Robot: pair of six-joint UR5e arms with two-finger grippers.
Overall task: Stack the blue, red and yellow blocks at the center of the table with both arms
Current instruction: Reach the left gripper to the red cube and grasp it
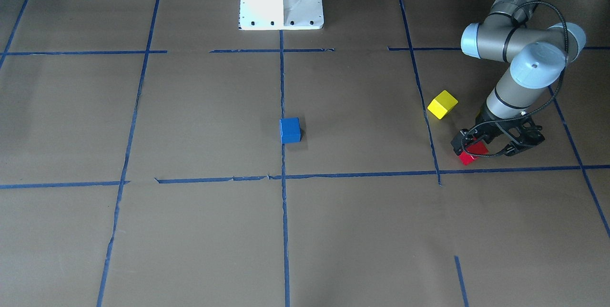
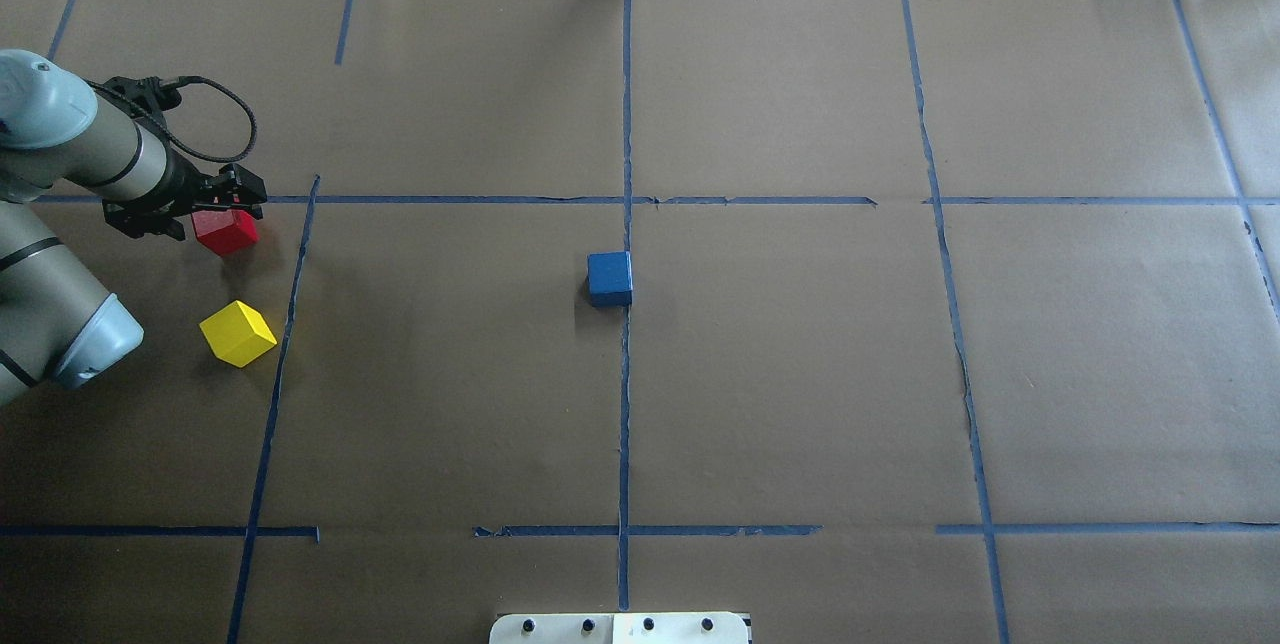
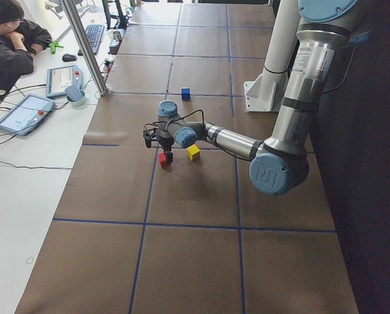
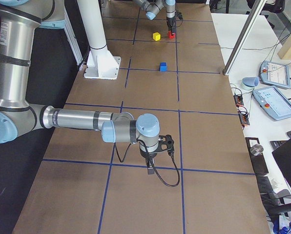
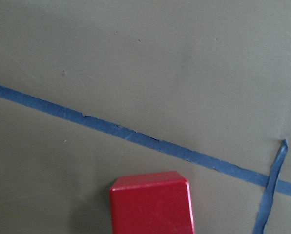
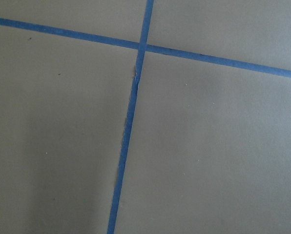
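On the table's (image 2: 800, 374) left end, left end effector (image 2: 228, 210) straddles red block (image 2: 226, 234).

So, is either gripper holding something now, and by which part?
The left gripper sits over the red block, fingers at its upper sides; a firm grip cannot be told. Nothing shows in the right gripper.

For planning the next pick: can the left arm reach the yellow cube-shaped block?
Probably yes: the yellow block lies uncovered near the left gripper, though that sits at the red block.
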